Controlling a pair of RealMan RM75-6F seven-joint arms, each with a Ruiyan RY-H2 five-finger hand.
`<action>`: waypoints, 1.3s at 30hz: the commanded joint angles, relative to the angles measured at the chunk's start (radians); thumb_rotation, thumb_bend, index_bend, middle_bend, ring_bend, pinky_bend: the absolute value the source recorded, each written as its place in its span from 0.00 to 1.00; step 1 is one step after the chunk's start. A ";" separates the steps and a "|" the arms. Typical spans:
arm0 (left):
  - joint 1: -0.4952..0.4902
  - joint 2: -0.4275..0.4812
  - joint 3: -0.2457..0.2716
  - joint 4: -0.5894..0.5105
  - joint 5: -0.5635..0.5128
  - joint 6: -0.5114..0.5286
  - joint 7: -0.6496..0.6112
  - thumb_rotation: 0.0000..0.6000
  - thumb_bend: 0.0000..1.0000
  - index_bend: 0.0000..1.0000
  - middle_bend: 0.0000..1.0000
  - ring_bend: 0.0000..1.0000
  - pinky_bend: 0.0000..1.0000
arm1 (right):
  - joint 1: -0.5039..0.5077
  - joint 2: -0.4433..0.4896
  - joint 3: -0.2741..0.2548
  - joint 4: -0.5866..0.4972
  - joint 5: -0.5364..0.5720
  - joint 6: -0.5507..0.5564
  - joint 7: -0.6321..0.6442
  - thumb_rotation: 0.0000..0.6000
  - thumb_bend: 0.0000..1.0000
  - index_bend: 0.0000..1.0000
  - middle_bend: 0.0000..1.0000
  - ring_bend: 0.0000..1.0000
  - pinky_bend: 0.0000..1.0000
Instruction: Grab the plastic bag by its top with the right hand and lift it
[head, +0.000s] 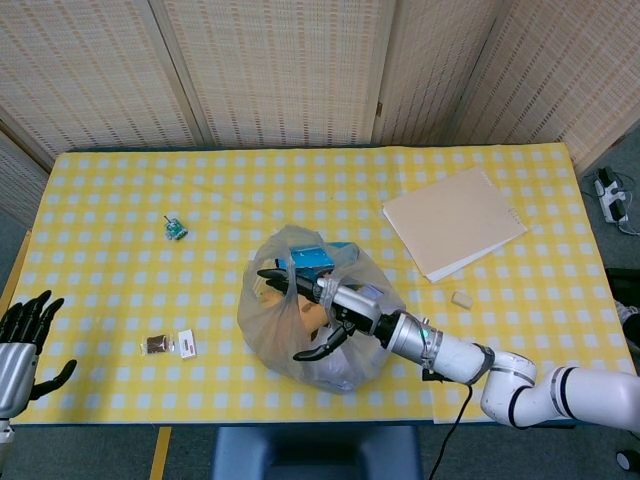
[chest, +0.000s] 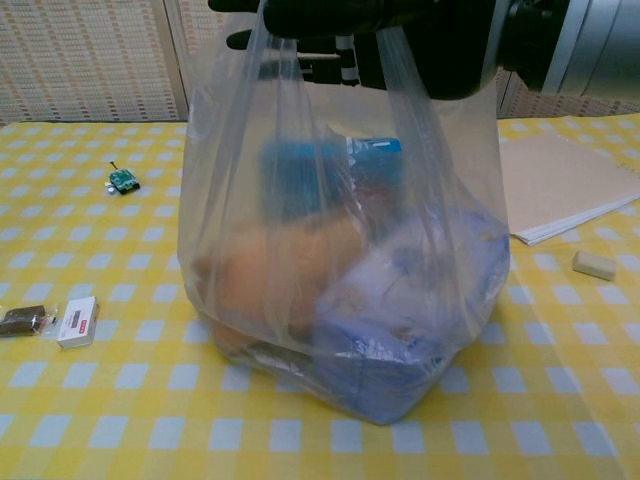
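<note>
A clear plastic bag (head: 290, 335) (chest: 340, 300) stands on the yellow checked table, holding a blue box (chest: 300, 175), an orange lump (chest: 270, 270) and a white-blue pack. My right hand (head: 322, 305) (chest: 370, 30) lies across the bag's top, fingers stretched to the left and thumb held apart below. In the chest view the bag's upper plastic rises in strips against the underside of that hand; no closed grip on it shows. Near the table's left front corner my left hand (head: 22, 340) is held with fingers spread and nothing in it.
A cream folder stack (head: 453, 220) (chest: 565, 190) lies at the back right, an eraser (head: 461, 298) (chest: 594, 264) near it. Left of the bag are a small green part (head: 176, 230) (chest: 122, 180), a white box (head: 186, 343) (chest: 76, 320) and a dark packet (head: 156, 344).
</note>
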 joint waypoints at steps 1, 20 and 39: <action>0.001 0.002 0.000 0.001 0.000 0.000 -0.004 1.00 0.31 0.00 0.00 0.00 0.00 | 0.002 -0.007 0.002 0.007 0.002 0.002 0.002 1.00 0.22 0.00 0.00 0.00 0.00; 0.004 0.010 -0.002 0.002 0.000 0.000 -0.027 1.00 0.31 0.00 0.00 0.00 0.00 | 0.117 -0.145 0.102 0.136 0.060 -0.068 0.040 1.00 0.22 0.00 0.00 0.00 0.00; 0.011 0.022 0.003 0.001 0.013 0.008 -0.050 1.00 0.31 0.00 0.00 0.00 0.00 | 0.096 -0.291 0.226 0.168 0.227 0.027 0.197 1.00 0.22 0.53 0.50 0.46 0.52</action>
